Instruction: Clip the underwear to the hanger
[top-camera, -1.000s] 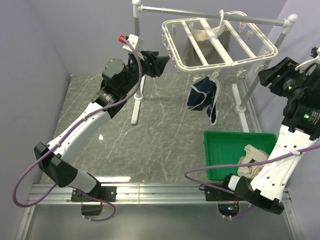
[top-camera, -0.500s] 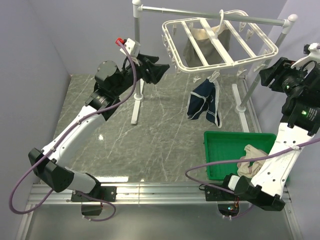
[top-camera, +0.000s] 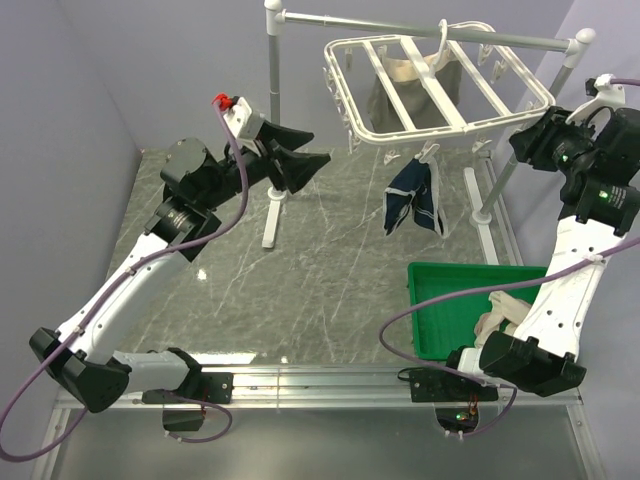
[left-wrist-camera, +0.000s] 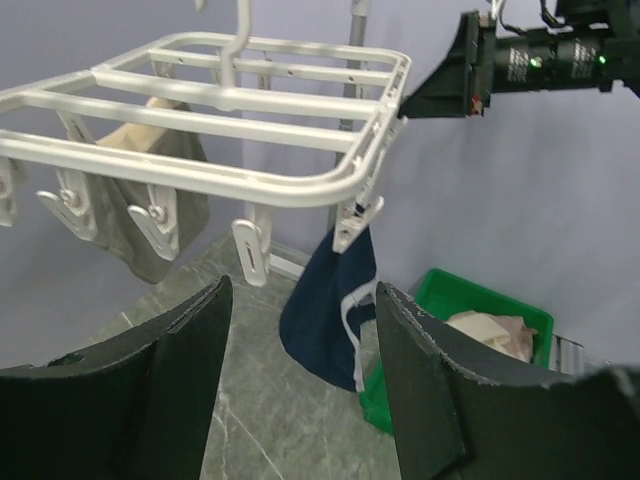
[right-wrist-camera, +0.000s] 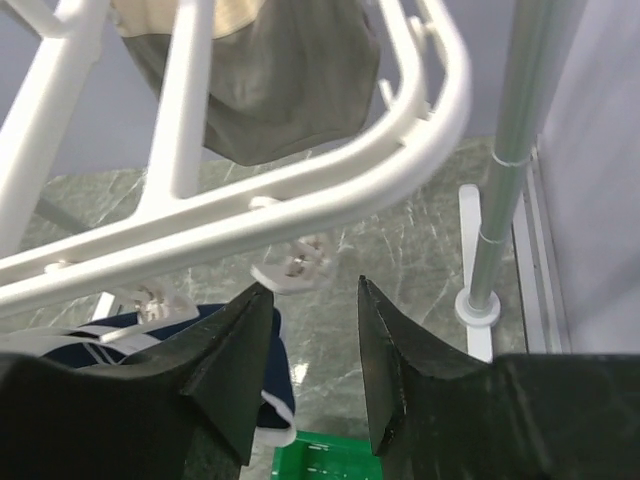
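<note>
Bench (top-camera: 300, 290) of glossy grey-green marble pattern lies under the white barred plastic hanger (top-camera: 470, 122), a flat rectangle; a green plastic tray (top-camera: 450, 275) at its near right holds crumpled beige cloth (top-camera: 497, 310). Soft navy underwear (top-camera: 412, 200) dangles from a clip (left-wrist-camera: 352, 215) on the hanger's near rail, long axis vertical; left gripper (left-wrist-camera: 303, 300) and right gripper (right-wrist-camera: 313, 290) jaws both spread, empty.

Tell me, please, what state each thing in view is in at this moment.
underwear, hanging from one clip on the hanger's edge, held by neither gripper.
hanger, hooked over the rail.
olive-grey garment, hanging beneath the hanger.
green bin, holding a beige cloth.
left gripper, open, empty.
right gripper, open, empty.
</note>
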